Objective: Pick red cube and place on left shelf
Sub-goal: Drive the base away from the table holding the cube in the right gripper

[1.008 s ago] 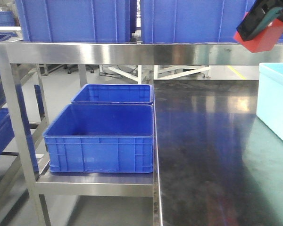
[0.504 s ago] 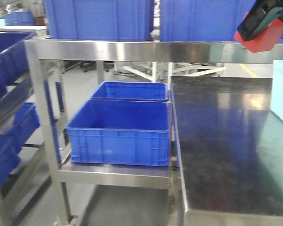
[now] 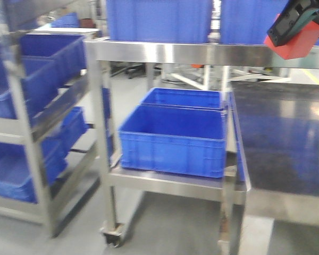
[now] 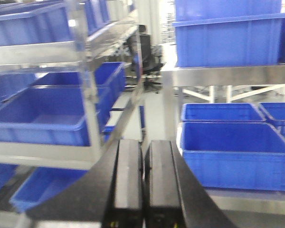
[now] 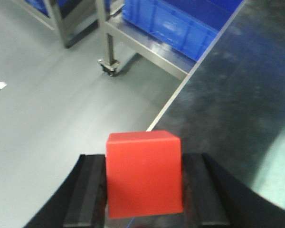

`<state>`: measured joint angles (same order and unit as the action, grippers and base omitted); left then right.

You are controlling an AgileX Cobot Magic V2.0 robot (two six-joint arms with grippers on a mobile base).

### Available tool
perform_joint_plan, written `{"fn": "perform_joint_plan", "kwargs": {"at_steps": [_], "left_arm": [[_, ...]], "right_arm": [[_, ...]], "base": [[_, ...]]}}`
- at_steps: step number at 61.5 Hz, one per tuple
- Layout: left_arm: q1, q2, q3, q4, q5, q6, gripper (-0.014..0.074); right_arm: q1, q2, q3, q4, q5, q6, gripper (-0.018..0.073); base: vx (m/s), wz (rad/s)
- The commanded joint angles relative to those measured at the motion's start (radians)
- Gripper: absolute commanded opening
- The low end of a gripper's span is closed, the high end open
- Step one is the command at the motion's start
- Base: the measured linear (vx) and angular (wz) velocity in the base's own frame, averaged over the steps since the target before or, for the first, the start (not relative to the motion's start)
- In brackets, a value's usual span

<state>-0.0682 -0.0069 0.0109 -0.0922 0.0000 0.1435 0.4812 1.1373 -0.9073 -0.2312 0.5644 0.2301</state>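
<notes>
Right hand (image 5: 143, 192), black, is clamped on the small plain-faced red cube (image 5: 143, 173), one finger (image 5: 89, 190) against each side face. The red cube is held up in the air above the black-topped stainless-steel counter (image 3: 287, 138), near its left edge in the wrist view, not touching it. Left hand (image 4: 146, 180) is closed, its black pads (image 4: 128, 175) pressed together with nothing between them. The left shelf (image 3: 24, 133), a wide multi-tier stainless-steel rack loaded with blue plastic bins (image 3: 48, 58), stands left of the counter across a strip of grey floor (image 3: 165, 223), well apart from the red cube. Two open blue plastic crates (image 3: 173, 141) sit on a steel lower tier just left of the counter top, one touching behind the other. A caster (image 3: 112, 236) shows under that frame's leg.
</notes>
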Motion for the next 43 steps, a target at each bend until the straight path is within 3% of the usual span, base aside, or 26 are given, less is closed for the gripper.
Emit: {"fn": "perform_joint_plan", "kwargs": {"at_steps": [1,43], "left_arm": [[-0.003,0.007,0.022,-0.006,-0.083,0.001,0.0106],[-0.003,0.007,0.022,-0.006,-0.083,0.001,0.0106]], "right_arm": [[0.000,-0.019,-0.035,-0.013,-0.063,-0.002,0.0059],[0.000,-0.019,-0.035,-0.013,-0.063,-0.002,0.0059]], "base": [[-0.21,0.13],[-0.20,0.36]]}}
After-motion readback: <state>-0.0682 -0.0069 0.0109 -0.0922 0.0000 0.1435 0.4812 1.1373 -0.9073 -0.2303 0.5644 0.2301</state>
